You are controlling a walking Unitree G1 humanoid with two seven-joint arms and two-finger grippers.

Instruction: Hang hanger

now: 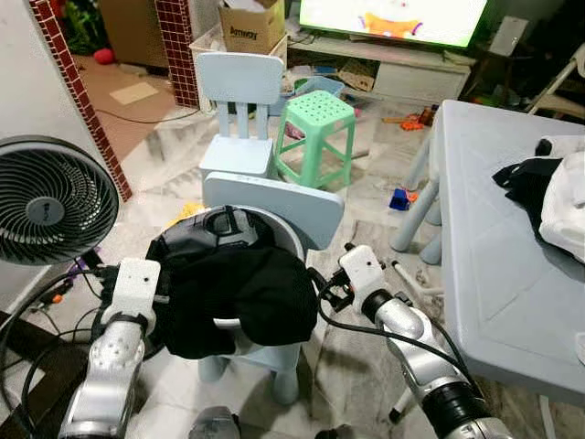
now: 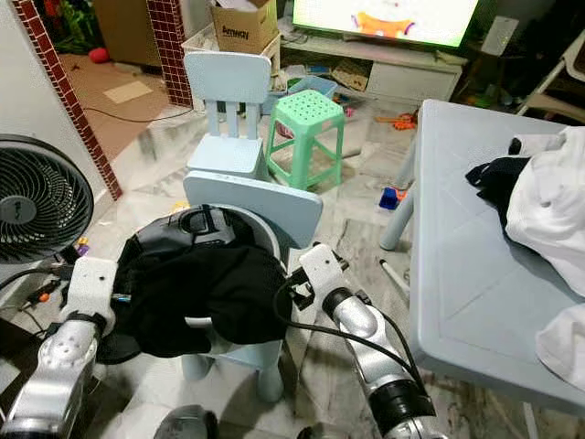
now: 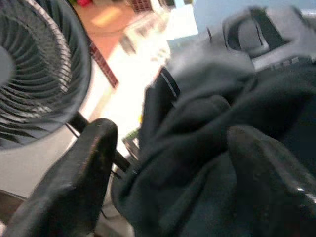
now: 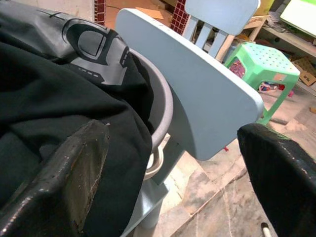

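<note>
Black crumpled garment [image 1: 239, 294] heaped in the grey round basin [image 4: 162, 111] on the pale-blue plastic chair [image 1: 274, 201] sits between both spread-fingered grippers, left gripper [image 3: 168, 182] touching it, right gripper [image 4: 177, 168] beside; no hanger discernible.

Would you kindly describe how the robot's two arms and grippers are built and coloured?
Both arms are silver metal tubes with black joint rings, each ending in a white boxy wrist housing. The right arm has black cables looping beside it. The left arm looks alike. Each gripper has two long, matte black, scuffed fingers, seen up close in the wrist views.
</note>
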